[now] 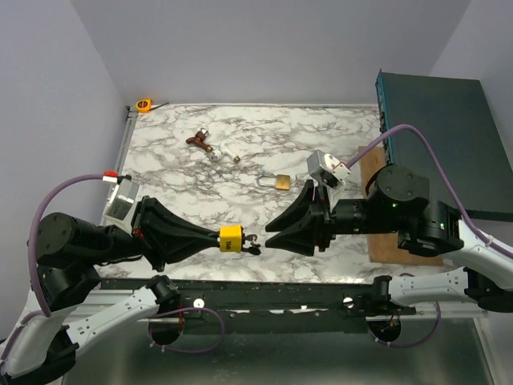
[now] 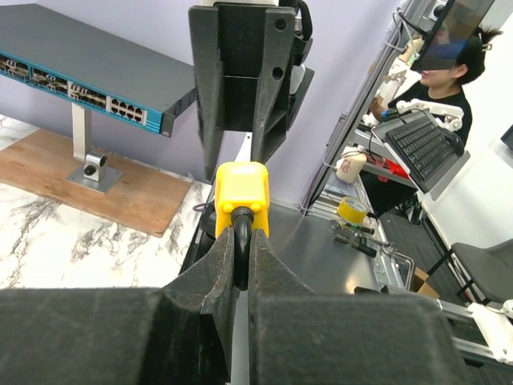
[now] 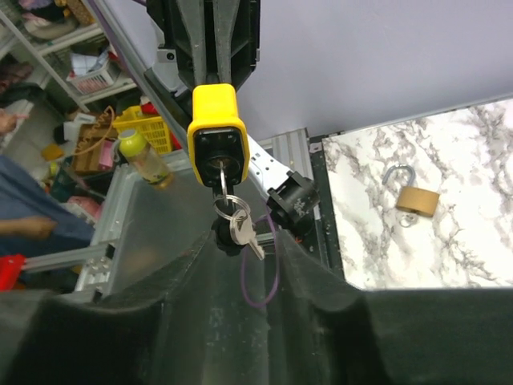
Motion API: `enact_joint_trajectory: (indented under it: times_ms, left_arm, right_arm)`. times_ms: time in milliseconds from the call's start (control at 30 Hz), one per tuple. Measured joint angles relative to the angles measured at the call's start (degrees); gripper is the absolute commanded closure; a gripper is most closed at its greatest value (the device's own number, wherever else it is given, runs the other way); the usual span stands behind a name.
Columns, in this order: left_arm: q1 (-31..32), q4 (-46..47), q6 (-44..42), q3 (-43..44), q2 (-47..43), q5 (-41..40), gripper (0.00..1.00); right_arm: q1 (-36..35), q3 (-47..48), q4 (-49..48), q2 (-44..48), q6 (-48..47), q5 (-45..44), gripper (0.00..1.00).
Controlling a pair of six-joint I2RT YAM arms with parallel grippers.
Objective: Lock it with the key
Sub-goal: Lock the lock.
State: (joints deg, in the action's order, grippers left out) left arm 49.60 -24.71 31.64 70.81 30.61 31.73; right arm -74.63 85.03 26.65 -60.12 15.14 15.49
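Yellow padlock (image 1: 231,238) held with key (image 3: 221,175) inserted
Its shackle is clamped in the left gripper (image 2: 240,257); the right gripper is empty and partly open.

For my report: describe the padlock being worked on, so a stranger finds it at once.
Over the near part of the marble table, the left claw holds up a yellow padlock, keys hanging from it. Its neighbour, a brass padlock, lies on the table.
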Motion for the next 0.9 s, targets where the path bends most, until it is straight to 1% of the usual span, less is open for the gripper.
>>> enact_joint_trajectory:
  times_ms: [33,67,133,267,433,467,600,767,900]
  left_arm:
    - [0.0,0.0,-0.1,0.0,0.1,0.3,1.00]
    - [0.0,0.0,-0.2,0.1,0.2,0.5,1.00]
    - [0.0,0.0,-0.2,0.1,0.5,0.7,1.00]
    - [0.0,0.0,-0.3,0.1,1.2,1.0,1.00]
    - [0.0,0.0,-0.3,0.1,1.7,1.2,1.00]
    - [0.0,-0.1,-0.3,0.2,1.7,1.2,1.00]
    - [0.0,-0.2,-0.3,0.2,1.7,1.3,1.00]
    - [0.0,-0.2,-0.3,0.3,1.7,1.2,1.00]
    - [0.0,-0.2,-0.2,0.3,1.7,1.1,1.00]
  right_arm:
    - [0.0,0.0,-0.1,0.0,-0.1,-0.1,0.44]
    - [0.0,0.0,-0.1,0.0,-0.2,-0.2,0.41]
    - [0.0,0.0,-0.3,-0.3,-0.2,-0.2,0.39]
    - [0.0,0.0,-1.0,-2.0,-0.2,-0.2,0.36]
    - [0.0,0.2,-1.1,-5.0,-0.3,-0.2,0.35]
    - [0.0,0.2,-1.2,-5.3,-0.4,-0.2,0.37]
    - [0.0,0.8,-1.4,-5.3,-0.9,-0.1,0.54]
    - [0.0,1.1,-2.5,-4.9,-1.1,0.4,0.77]
    - [0.0,1.1,-3.0,-4.7,-1.0,0.9,0.99]
